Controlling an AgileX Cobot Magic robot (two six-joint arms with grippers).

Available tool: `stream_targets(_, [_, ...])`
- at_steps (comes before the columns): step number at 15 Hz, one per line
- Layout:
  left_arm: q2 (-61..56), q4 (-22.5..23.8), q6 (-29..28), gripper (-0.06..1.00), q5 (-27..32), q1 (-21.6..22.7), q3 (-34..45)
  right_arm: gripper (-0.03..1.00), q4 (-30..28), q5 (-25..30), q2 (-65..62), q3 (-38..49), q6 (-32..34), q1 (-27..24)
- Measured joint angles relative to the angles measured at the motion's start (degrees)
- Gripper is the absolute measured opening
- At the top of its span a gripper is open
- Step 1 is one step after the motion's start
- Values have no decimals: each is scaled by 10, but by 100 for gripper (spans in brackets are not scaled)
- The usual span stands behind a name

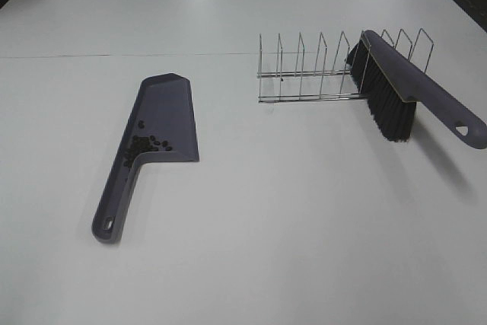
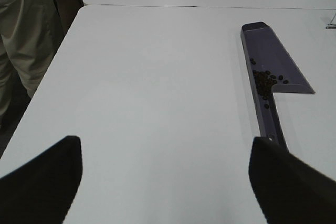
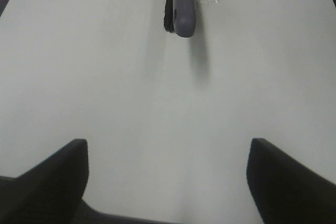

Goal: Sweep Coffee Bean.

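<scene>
Nearest the cameras, both grippers hang over bare white surface with nothing between their fingers. The left gripper has its fingers spread wide and holds nothing; the end of the dustpan's handle lies just beside its one dark finger in the left wrist view. The right gripper is likewise spread wide and empty, its fingers framing only plain surface.

Farther out on the left side lies the purple dustpan, flat on the surface, handle toward the robot and blade pointing away. The coffee beans sit inside it, clustered where the blade narrows into the handle, with one or two strays a little farther up the blade.

Farther still, on the right side, a wire rack stands on the surface. The purple brush rests across its right end, black bristles hanging down, handle reaching past the rack toward the right. At the left edge of the left wrist view, a person's light trousers show beside the surface.
</scene>
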Motion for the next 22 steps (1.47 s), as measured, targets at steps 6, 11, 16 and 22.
stream_targets(6, [-1, 1, -2, 79, 0, -15, 0, 73, 0, 0, -32, 0, 0, 0])
stream_targets(11, [-1, 1, -4, 79, 0, -29, 0, 73, 2, 0, -32, 0, 0, 0])
stream_targets(16, [-1, 2, -5, 77, 0, -29, 0, 73, 6, 0, -32, 0, 0, 0])
stream_targets(22, [-1, 2, -6, 77, 0, -29, 0, 73, 6, 0, -32, 0, 1, 0])
